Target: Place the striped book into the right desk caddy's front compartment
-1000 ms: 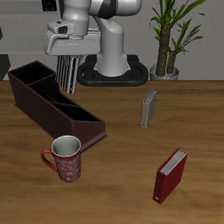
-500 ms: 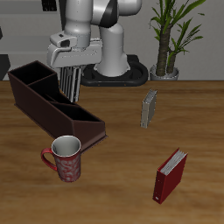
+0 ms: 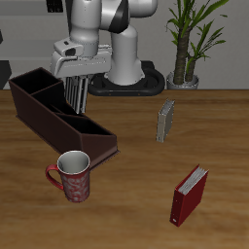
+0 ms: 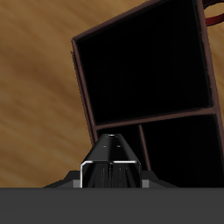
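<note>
The striped book point(image 3: 79, 92) is seen held upright between the fingers of the gripper point(image 3: 78, 86), which are clamped on its upper part. The book hangs above the right desk caddy point(image 3: 39, 112), with its lower edge level with the caddy's rim or just over it; whether it has entered a compartment cannot be told from the exterior view.

The caddy is laid diagonally on the wooden bench point(image 3: 136, 185), one end farther back, the other end nearer the bench's front edge. Inner dividers are seen splitting it into compartments. Nothing is made out inside any of them; the interiors are rendered very dark.

In the wrist view, the book point(image 4: 109, 162) is seen edge-on beneath the camera, grey and narrow, with three dark caddy compartments point(image 4: 144, 74) below it, separated by maroon dividers. Their floors cannot be distinguished.

A patterned mug point(image 3: 72, 176) with a red handle is stood just beside the caddy's nearer end, close to the bench's front edge. Its mouth is open upward; its contents cannot be told.

A plain grey book point(image 3: 166, 122) is stood upright, well apart from the caddy, near the bench's middle. A red book point(image 3: 190, 195) is stood upright closer to the front edge. A potted plant point(image 3: 185, 44) is placed at the back, beside the robot's base point(image 3: 126, 78).
</note>
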